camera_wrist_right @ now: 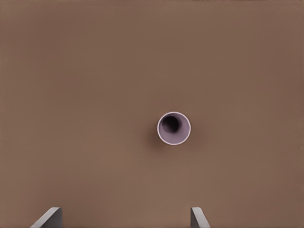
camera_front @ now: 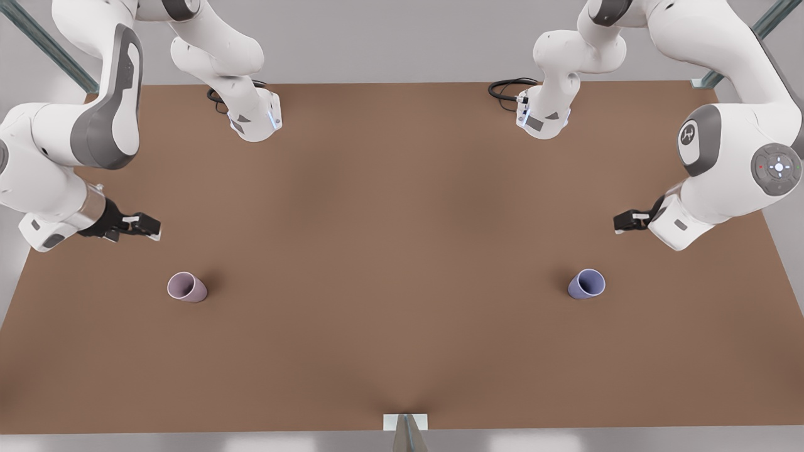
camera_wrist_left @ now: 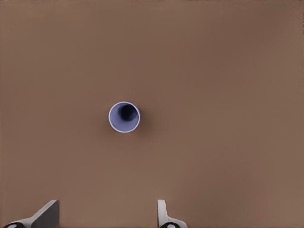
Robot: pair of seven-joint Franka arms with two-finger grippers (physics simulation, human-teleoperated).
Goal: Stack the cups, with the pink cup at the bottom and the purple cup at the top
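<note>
Pink cup [camera_front: 186,287] & purple cup [camera_front: 586,284] standing upright on table [camera_front: 402,263], well apart; we're hovering right gripper [camera_front: 146,226] & left gripper [camera_front: 625,221] above them, fingers apart.

No legible words, brand names or numbers appeared anywhere in the scene. The only markings were a small white emblem on a dark grey joint cap [camera_front: 689,134] of the arm at the front view's right, and a round grey control disc [camera_front: 777,167] beside it that carried white button symbols with tiny red and green dots. Neither could be read as text.
</note>
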